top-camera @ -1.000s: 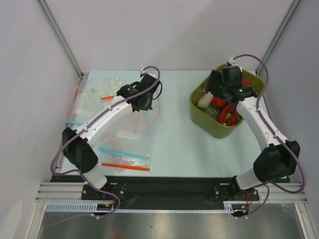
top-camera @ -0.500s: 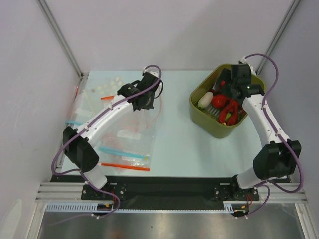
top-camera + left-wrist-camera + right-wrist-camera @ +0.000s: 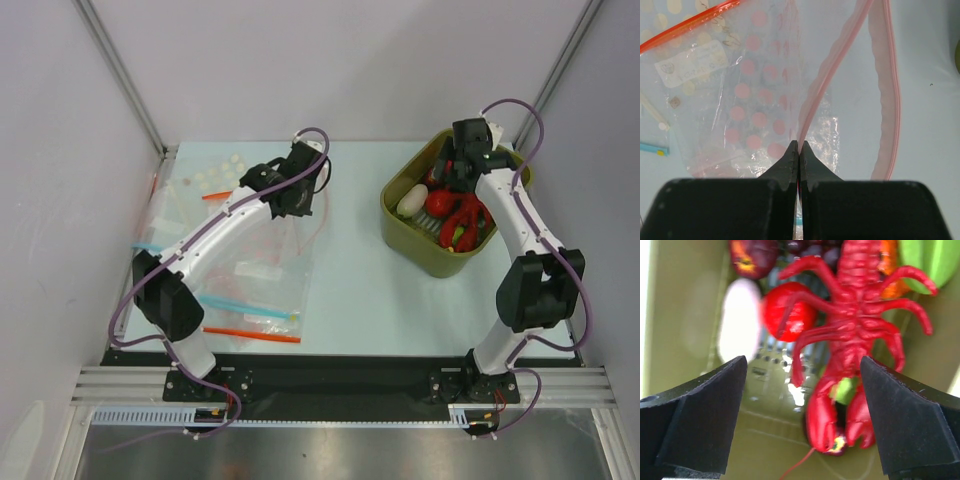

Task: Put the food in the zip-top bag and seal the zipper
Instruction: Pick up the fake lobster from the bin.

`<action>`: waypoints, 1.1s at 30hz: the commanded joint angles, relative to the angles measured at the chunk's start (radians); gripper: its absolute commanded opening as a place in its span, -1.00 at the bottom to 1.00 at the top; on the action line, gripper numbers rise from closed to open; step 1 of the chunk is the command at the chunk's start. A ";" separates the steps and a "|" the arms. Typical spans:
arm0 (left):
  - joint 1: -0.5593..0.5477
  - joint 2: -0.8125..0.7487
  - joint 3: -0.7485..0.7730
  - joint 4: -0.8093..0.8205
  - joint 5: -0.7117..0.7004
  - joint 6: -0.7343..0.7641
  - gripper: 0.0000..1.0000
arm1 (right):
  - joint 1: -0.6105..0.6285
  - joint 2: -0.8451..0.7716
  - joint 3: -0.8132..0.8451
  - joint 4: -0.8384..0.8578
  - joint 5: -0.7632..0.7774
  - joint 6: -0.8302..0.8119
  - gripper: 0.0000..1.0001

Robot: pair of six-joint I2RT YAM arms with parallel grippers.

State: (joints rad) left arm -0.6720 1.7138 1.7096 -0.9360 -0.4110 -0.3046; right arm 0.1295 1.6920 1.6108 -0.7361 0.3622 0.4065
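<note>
On the pale counter (image 3: 360, 290) a green bin (image 3: 412, 250) holds all the food. Over the last second the right gripper (image 3: 802, 385) has moved to the right over the bin (nothing picked yet). Its jaws are spread wide above the lobster (image 3: 855, 325), tomato (image 3: 782, 312) and radish (image 3: 740, 327). The left gripper (image 3: 799, 152) stays pinched on the bag's (image 3: 827, 125) pink zipper (image 3: 812, 100), well apart from the bin.

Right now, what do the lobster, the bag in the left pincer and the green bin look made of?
Lobster: glossy red moulded plastic, by its sheen. Zip-top bag, pinched in the left pincer: thin clear film, crinkled, with a translucent pale pink zipper. Bin: olive, likely hard plastic; smooth walls with soft highlights.
</note>
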 commanded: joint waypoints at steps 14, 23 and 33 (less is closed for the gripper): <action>-0.005 0.015 0.061 0.039 0.037 0.033 -0.99 | -0.057 0.089 0.081 -0.029 0.043 -0.083 1.00; -0.005 0.001 0.032 0.063 0.052 0.032 -0.99 | -0.045 0.101 0.107 -0.029 0.046 -0.110 1.00; -0.005 -0.010 0.030 0.078 0.058 0.051 -0.99 | 0.001 0.285 0.293 -0.177 0.201 -0.083 0.99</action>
State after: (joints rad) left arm -0.6720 1.7344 1.7336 -0.8955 -0.3607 -0.2779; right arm 0.1291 1.9404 1.8519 -0.8371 0.4885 0.3138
